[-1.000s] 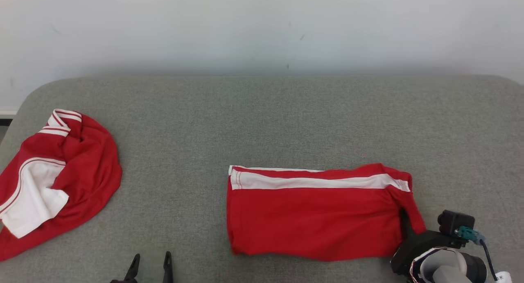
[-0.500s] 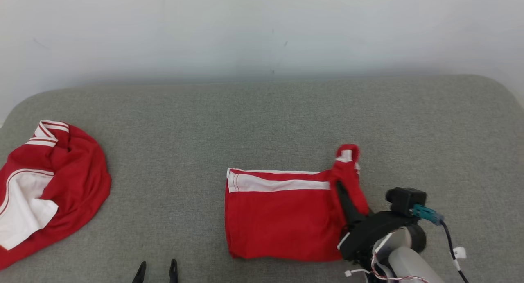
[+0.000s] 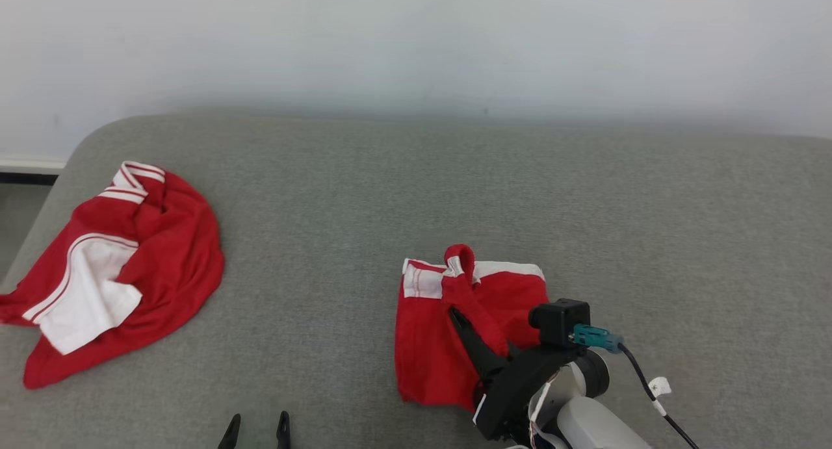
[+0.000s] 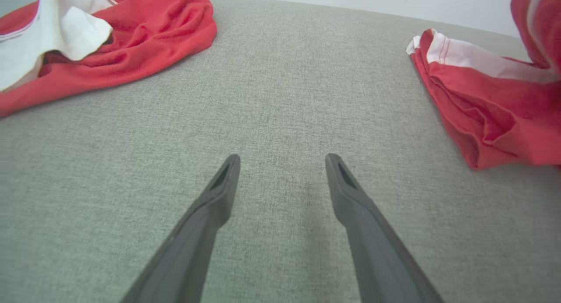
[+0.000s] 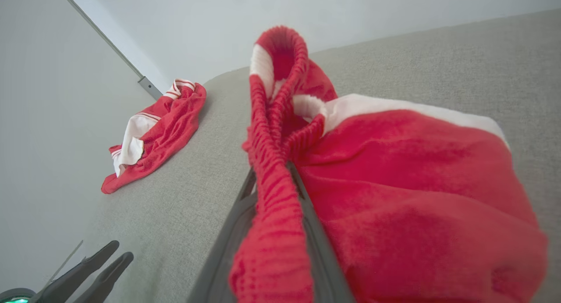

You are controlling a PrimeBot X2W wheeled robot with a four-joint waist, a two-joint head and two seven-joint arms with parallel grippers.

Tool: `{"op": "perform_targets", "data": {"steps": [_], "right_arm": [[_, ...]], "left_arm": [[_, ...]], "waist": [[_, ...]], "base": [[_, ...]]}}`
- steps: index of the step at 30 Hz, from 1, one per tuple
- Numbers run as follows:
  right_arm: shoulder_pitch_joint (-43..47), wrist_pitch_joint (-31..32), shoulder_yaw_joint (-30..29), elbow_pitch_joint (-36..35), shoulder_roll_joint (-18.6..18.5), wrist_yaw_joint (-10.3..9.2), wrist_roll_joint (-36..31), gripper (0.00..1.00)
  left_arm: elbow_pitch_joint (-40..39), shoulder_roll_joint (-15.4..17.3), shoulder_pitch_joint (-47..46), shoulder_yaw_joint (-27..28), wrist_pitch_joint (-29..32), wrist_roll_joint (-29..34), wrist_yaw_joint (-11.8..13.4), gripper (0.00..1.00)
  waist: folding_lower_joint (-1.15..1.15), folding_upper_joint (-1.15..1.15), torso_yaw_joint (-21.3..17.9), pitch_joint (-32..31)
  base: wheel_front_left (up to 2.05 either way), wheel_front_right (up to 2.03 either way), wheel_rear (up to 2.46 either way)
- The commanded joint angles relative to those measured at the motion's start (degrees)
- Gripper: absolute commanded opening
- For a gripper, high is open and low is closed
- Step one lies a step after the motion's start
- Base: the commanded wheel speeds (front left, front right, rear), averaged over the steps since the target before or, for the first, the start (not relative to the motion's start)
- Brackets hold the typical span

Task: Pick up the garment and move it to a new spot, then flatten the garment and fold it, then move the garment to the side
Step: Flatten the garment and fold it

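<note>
Drooping red garment (image 3: 422, 351) (1 white stripe), ribbed waistband (image 3: 459, 254) aloft.

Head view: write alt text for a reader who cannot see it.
The right gripper holds one end of the red shorts lifted over the rest, on a grey cushion. A second red-and-white garment lies crumpled far left.

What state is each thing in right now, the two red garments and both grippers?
Middle red garment: partly folded, one end pinched up off the grey cushion, the rest lying on it.
Left red garment: crumpled in a heap, apart from both grippers.
Right gripper: shut on the middle red garment's ribbed band.
Left gripper: open, holding nothing, over bare cushion.
</note>
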Motion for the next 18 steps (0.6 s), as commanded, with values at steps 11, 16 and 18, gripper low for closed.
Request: {"op": "perform_targets", "data": {"steps": [11, 16, 18], "right_arm": [[-4.29, -7.82, 1.45, 7.54, 1.27, -0.14, -0.35, 1.00], [-4.42, -11.19, -1.72, 9.78, 1.12, -0.14, -2.62, 1.00], [-3.81, -11.85, -4.52, 10.62, 0.28, -0.14, -5.00, 1.00]], "left_arm": [[-0.47, -0.07, 0.83, 1.52, -0.18, 0.50, 0.43, 1.00], [-1.36, -0.06, 1.38, 2.58, -0.18, 0.32, 0.57, 1.00], [-2.05, -0.06, 1.43, 2.91, -0.18, 0.50, 0.79, 1.00]], "waist": [[0.00, 0.00, 2.57, 0.00], [0.00, 0.00, 0.04, -0.81], [0.00, 0.00, -1.19, -1.09]], "base": [[0.00, 0.00, 0.00], [0.00, 0.00, 0.00], [0.00, 0.00, 0.00]]}}
